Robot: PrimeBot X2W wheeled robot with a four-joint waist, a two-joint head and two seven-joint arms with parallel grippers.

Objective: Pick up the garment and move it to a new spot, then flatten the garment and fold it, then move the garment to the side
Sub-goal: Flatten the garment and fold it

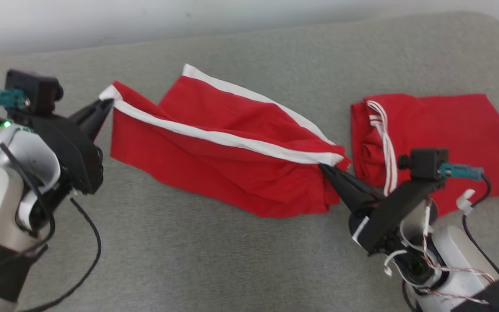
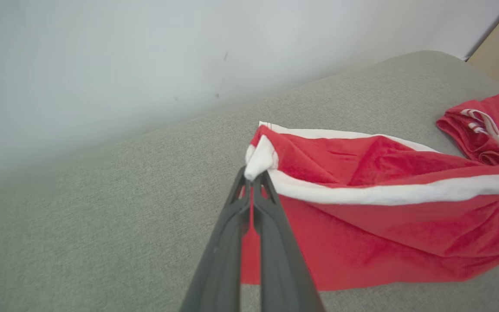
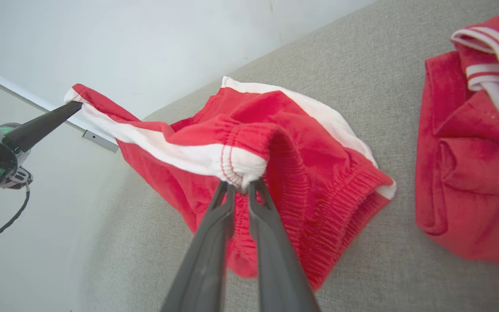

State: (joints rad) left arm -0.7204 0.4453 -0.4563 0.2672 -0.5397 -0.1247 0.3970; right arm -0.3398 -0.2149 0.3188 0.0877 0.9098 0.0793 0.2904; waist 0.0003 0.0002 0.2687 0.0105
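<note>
**Red shorts held stretched between two closed grippers**

The left gripper (image 1: pixel 104 106) is pinched tight on the garment (image 1: pixel 215 160), a pair of red shorts, at a leg-hem corner where a white stripe (image 1: pixel 215 138) ends. The right gripper (image 1: pixel 325 168) is clamped on the gathered waistband (image 3: pixel 319 216) at the stripe's other end. The cloth spans the gap between the two sets of fingertips. The stripe runs fairly taut along the top, and the rest sags below both grippers toward the grey padded surface (image 1: pixel 189 260). A second red garment (image 1: pixel 448 134) lies folded just beyond the right gripper on its outer side, and neither gripper touches it.

This looks like the carrying step, or the start of flattening, with the shorts not folded yet. The next move likely calls for both arms to lower together. They would need to keep the stripe tight, lay the shorts smooth and clear of the other garment, and only then let go.
</note>
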